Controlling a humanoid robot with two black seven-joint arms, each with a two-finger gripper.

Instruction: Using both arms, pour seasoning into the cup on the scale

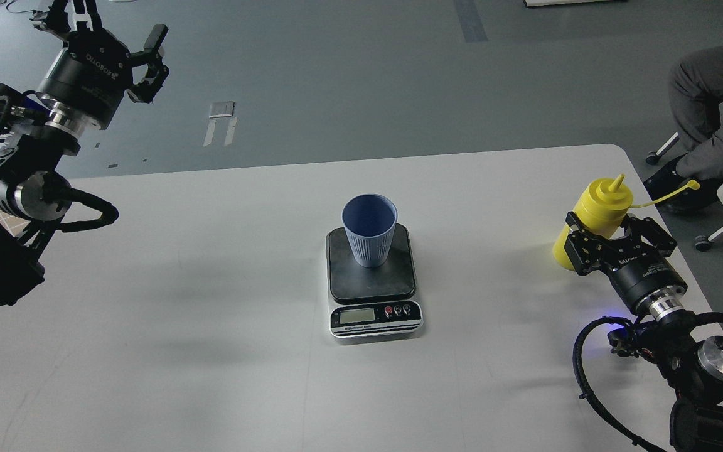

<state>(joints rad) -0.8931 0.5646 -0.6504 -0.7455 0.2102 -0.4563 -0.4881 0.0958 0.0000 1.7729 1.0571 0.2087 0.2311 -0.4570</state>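
The seasoning bottle (590, 216), one yellow squeeze bottle with a pointed nozzle, sits pinched between the fingers of the right pincer (606, 242) near the table's (148, 326) right edge. It stands upright, and its one small tethered cap (691, 186) trails out to the right on a thin strap, off the nozzle.

Well to the left of that pincer stands one scale (374, 282), its black platform bearing one light blue ribbed cup (369, 229), upright and mouth open. The silver front panel with its display and three small buttons faces the near side. Bare tabletop lies between the right pincer and the scale.

The left pincer (120, 41) hangs high at the far left, beyond the table's far edge and well apart from the cup, with its fingers spread and holding nothing. Two black arms in all.

Past the right pincer, off the table, one seated person's legs (713, 107) and a chair's castors (702, 242) show against the grey floor.
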